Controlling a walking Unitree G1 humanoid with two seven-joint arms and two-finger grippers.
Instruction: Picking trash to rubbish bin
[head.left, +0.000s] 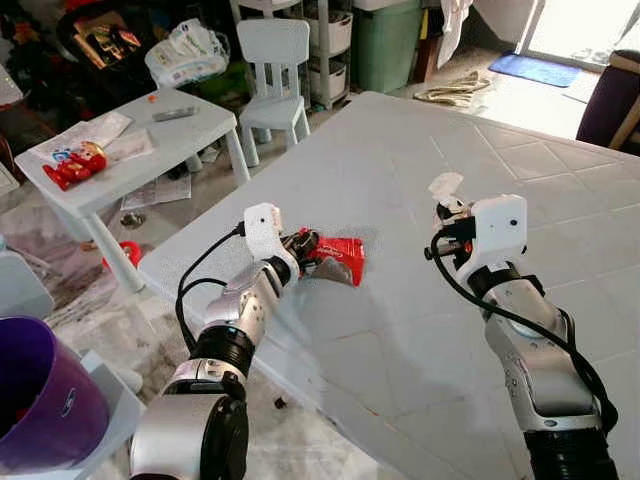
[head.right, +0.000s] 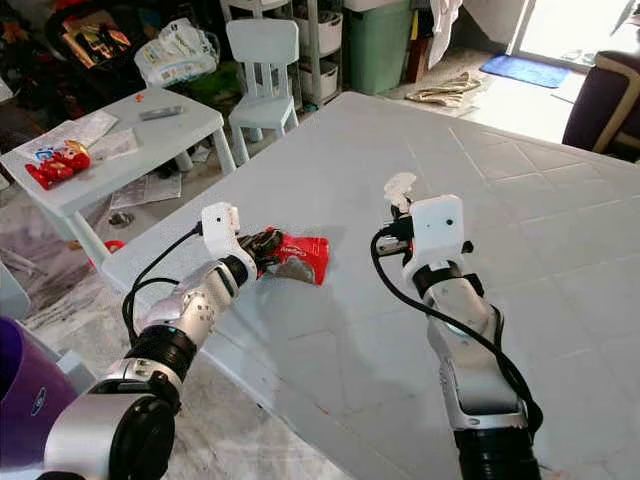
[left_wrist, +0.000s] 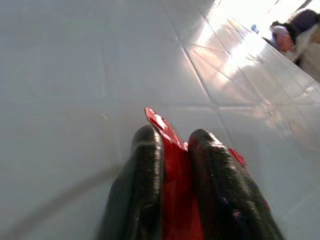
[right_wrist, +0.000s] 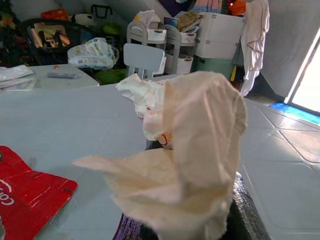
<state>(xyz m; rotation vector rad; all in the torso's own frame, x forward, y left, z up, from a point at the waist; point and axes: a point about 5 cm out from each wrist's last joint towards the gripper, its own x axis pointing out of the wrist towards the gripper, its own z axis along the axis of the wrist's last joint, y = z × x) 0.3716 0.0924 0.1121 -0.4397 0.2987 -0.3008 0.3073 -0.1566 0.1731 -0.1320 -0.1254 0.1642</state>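
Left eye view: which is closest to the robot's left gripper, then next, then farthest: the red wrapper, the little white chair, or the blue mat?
1. The red wrapper: pinched in the left gripper, on the big grey table.
2. The little white chair: past the table's far left edge.
3. The blue mat: far off on the floor, up at the right.

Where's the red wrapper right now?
The red wrapper lies on the large white table near its left edge, pinched between the left gripper fingers, left of the right gripper holding crumpled tissue.
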